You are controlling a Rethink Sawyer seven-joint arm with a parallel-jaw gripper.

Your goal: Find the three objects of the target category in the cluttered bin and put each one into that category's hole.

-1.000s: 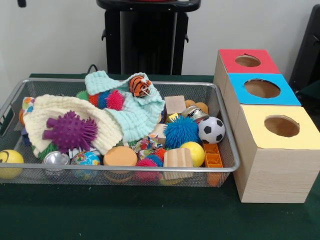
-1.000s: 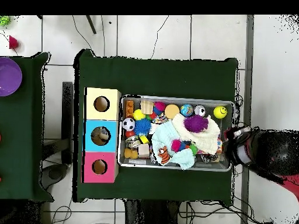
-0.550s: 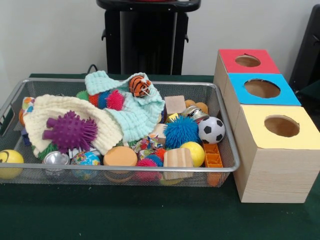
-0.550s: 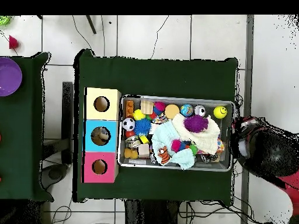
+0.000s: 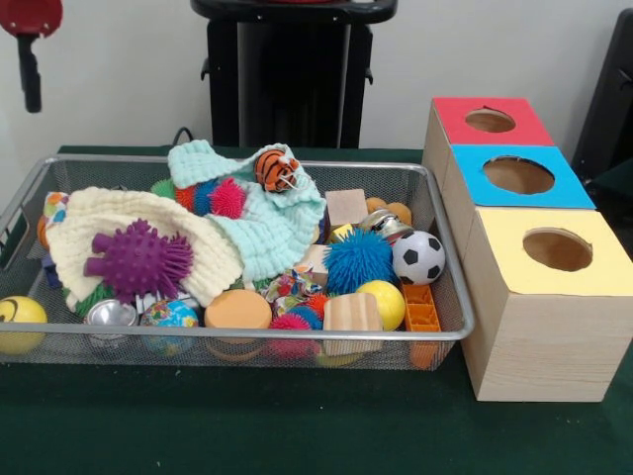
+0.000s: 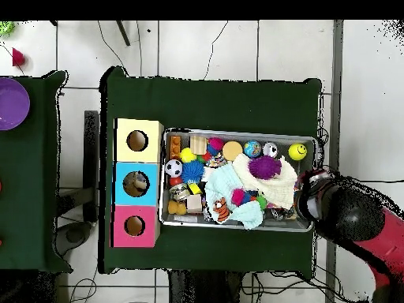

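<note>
A wire bin (image 5: 450, 297) (image 6: 237, 133) holds a heap of toys. Among them are a purple spiky ball (image 5: 138, 260) (image 6: 264, 167), a blue spiky ball (image 5: 357, 261), a soccer ball (image 5: 418, 257) (image 6: 173, 168), a tiger-striped ball (image 5: 276, 169) (image 6: 221, 210), a yellow smiley ball (image 5: 18, 323) (image 6: 297, 151) and wooden blocks (image 5: 351, 313). Cream cloth (image 5: 89, 223) and mint cloth (image 5: 267, 223) cover part of the heap. Three boxes stand beside the bin, with a red-topped hole (image 5: 489, 120) (image 6: 134, 226), a blue-topped hole (image 5: 518, 175) (image 6: 136, 183) and a yellow-topped hole (image 5: 557, 248) (image 6: 137, 141). My gripper (image 5: 32, 84) (image 6: 304, 194) hangs high over the bin's end farthest from the boxes.
The table's green cloth (image 5: 247, 426) runs along the bin's front. In the overhead view a second green table with a purple bowl (image 6: 11, 102) stands at the left. Something pale lies inside the blue-topped hole.
The arm has swung in toward the bin's end; its gripper now shows at the front view's top left, where at most a small dark tip showed before. The toys have not moved.
</note>
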